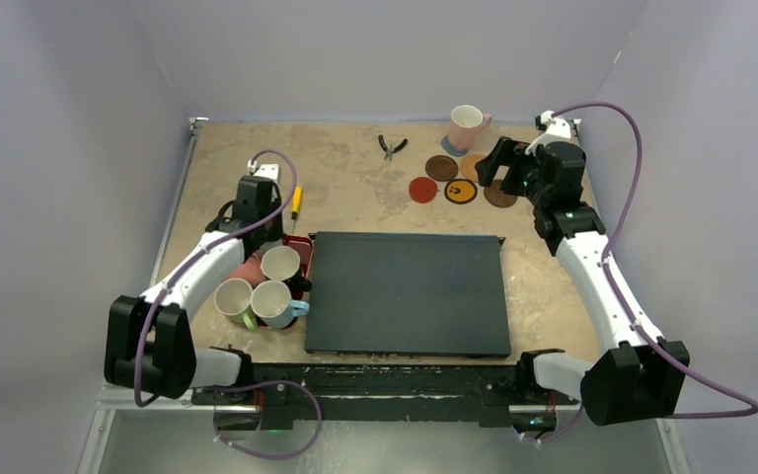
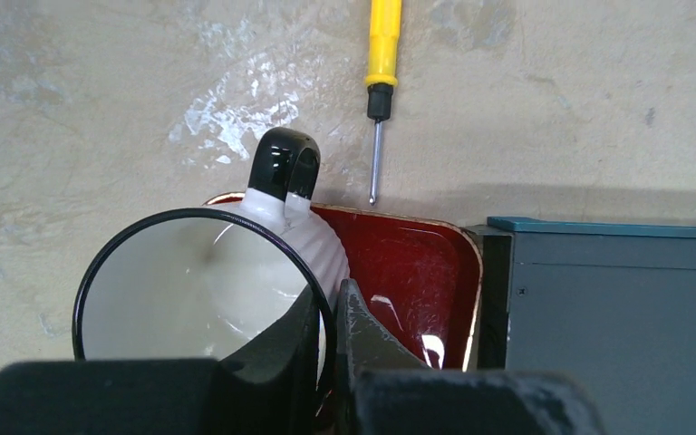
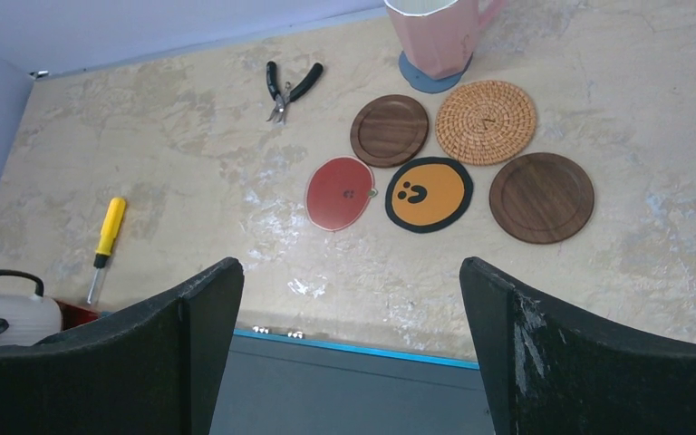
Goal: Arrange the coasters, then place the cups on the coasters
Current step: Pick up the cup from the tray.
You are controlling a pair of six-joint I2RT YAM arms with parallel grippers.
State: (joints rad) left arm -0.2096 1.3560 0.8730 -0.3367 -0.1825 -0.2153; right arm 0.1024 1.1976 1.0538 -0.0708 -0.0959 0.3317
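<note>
Left wrist view is showing the left gripper (image 2: 331,308) closed tight on the rim of the white mug (image 2: 181,290), one finger inside the cup and the other pressing against its ribbed outer wall. The mug's black handle (image 2: 281,163) is pointing toward the top of the frame. The mug is sitting at the corner of the red tray (image 2: 417,272), with the black mat (image 2: 616,308) filling the lower right and a yellow screwdriver (image 2: 383,54) lying at the top centre.

Right wrist view is showing the right gripper (image 3: 349,272) spread wide, holding nothing and hanging above the table. In the upper right of that frame, the red coaster (image 3: 338,192), yellow coaster (image 3: 428,194), dark brown coaster (image 3: 389,130), woven tan coaster (image 3: 486,121) and brown wood coaster (image 3: 541,197) are lying clustered close together. The pale pink cup (image 3: 439,32) is standing on the grey-blue coaster (image 3: 426,77) just above them. Black-handled pliers (image 3: 288,88) are lying nearby.
</note>
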